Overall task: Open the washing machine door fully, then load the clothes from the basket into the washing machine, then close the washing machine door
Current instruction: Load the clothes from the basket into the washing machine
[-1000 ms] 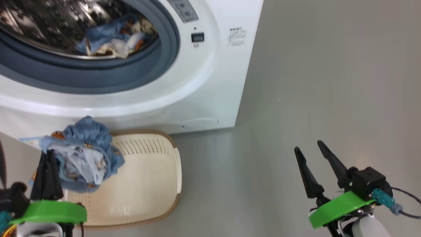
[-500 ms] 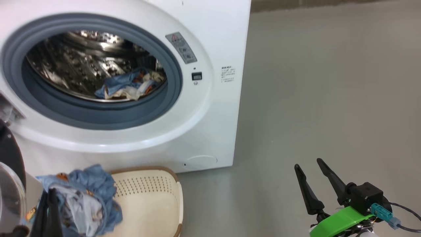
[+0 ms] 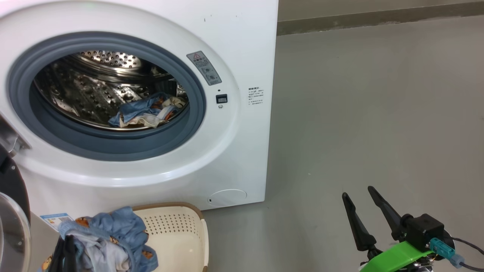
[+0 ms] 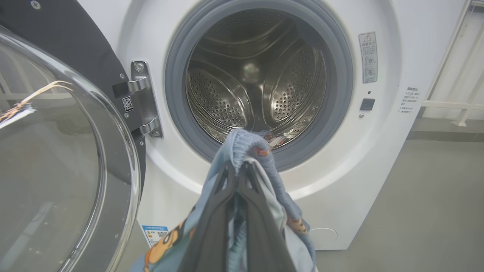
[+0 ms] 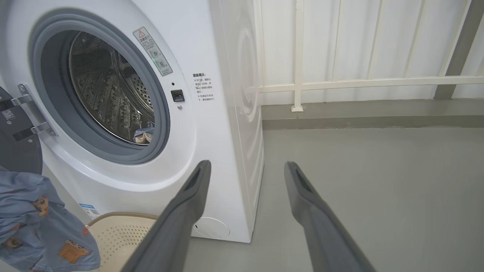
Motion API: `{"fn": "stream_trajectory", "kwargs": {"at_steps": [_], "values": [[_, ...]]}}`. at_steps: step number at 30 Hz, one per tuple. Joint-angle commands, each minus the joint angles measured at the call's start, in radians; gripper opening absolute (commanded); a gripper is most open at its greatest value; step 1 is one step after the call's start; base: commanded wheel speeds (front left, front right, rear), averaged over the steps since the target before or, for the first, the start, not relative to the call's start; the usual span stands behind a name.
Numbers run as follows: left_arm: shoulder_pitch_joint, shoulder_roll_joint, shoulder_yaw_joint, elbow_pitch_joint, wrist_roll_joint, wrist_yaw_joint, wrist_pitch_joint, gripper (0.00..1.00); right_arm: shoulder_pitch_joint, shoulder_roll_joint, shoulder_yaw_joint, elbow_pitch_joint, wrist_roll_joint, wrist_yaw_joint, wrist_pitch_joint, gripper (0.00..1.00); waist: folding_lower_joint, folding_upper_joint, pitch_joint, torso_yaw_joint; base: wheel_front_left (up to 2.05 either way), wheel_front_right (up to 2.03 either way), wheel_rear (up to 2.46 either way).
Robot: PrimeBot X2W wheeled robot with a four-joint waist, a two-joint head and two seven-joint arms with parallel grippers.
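Pinches one blue printed bundle of clothes (image 4: pixel 249 145) in the pressed-together left gripper (image 4: pixel 237 168), over the one basket (image 3: pixel 189 207) before the washing machine (image 3: pixel 234 37). Shows a second heap (image 3: pixel 147 111) in the drum (image 4: pixel 227 102), one door (image 4: pixel 56 151) swung wide at left. Holds the right gripper (image 3: pixel 357 191) spread, empty, above the floor (image 3: pixel 359 113)

Head camera looks forward and down on the washing machine (image 3: pixel 242 49) front and grey floor (image 3: pixel 378 113); left wrist camera faces the open drum (image 4: pixel 257 75) squarely, close beside the washing machine door (image 4: pixel 56 151); right wrist camera catches that opening, shared by all three views, obliquely from farther right
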Motion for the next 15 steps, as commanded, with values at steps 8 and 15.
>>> {"fn": "stream_trajectory", "kwargs": {"at_steps": [8, 15], "values": [[-0.008, 0.013, 0.021, -0.027, -0.012, 0.012, -0.006, 0.0, 0.006, -0.009, 0.019, -0.027, 0.005, 0.002, -0.005, 1.0, 0.0, -0.0001, 0.0, 0.008, 0.0, 0.0, 0.0], [-0.021, 0.013, 0.019, -0.009, -0.036, 0.016, -0.006, 0.0, 0.005, -0.005, 0.023, -0.027, 0.009, 0.002, -0.005, 1.0, 0.0, -0.0001, 0.015, 0.003, 0.0, 0.0, 0.0]]}}
